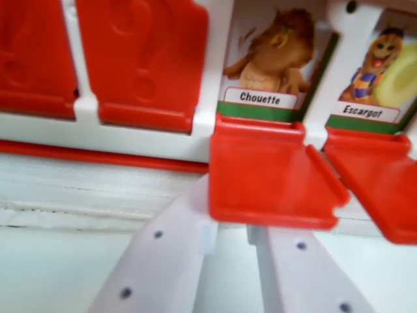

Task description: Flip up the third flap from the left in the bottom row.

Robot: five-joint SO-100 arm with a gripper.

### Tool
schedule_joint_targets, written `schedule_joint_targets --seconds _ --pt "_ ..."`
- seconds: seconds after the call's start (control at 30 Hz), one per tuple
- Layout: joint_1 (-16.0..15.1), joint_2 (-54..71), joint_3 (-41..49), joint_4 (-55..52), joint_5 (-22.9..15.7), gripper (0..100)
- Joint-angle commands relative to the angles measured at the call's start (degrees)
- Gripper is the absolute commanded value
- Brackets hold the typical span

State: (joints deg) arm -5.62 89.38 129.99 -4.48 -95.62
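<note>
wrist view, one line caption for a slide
White pincer beneath a lowered red flap under the Chouette card.

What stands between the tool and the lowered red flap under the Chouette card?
Nothing visible does. The tool sits just below the front edge of the Chouette flap, its white fingers reaching up to it. The neighbouring Escargot flap lies apart.
</note>
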Motion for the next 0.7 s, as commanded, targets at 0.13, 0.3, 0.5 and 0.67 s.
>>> schedule_joint_targets --seconds 0.13,0.3,0.5,0.67 --pt "0.35 0.97 -9.32 -0.97 0.09 0" --pt "0.97 0.35 -11.51 -0.79 -0.18 0" --pt "1.93 -0.09 -12.22 -0.79 -0.26 0" --pt "2.29 0.35 -12.39 -0.79 -0.35 0"
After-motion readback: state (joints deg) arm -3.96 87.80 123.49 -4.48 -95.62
